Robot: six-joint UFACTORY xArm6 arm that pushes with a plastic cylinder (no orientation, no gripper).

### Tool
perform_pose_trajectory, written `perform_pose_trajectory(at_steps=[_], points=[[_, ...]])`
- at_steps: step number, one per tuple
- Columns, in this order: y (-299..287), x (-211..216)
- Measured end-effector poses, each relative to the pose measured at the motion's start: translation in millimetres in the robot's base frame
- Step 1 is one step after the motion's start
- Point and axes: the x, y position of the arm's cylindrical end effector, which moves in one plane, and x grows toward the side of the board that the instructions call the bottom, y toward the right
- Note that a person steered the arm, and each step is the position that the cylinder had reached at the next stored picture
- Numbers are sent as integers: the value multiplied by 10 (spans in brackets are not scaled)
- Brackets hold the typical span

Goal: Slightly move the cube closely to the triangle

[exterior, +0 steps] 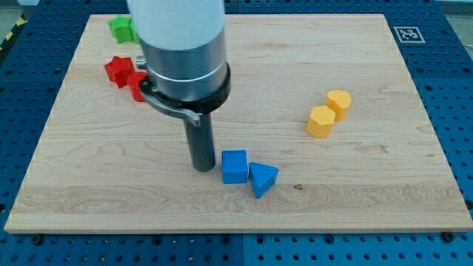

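A blue cube (234, 166) sits on the wooden board (355, 199) at the lower centre of the view. A blue triangle (262, 179) lies right beside it, on its right and slightly lower, touching or nearly touching it. My tip (202, 169) is just left of the blue cube, with a small gap between them. The rod hangs from the large grey and white arm body (181, 55) at the view's top centre.
Two yellow blocks (329, 113) sit together at the right. A red block (118, 71) and a second red block (137, 85) partly hidden by the arm lie at the upper left. A green block (120, 29) sits at the top left.
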Motion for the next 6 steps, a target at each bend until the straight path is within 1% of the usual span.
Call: perform_pose_trajectory(at_steps=[2,3,4,5,6], points=[[304,0],[254,37],[78,407],[86,710],[408,728]])
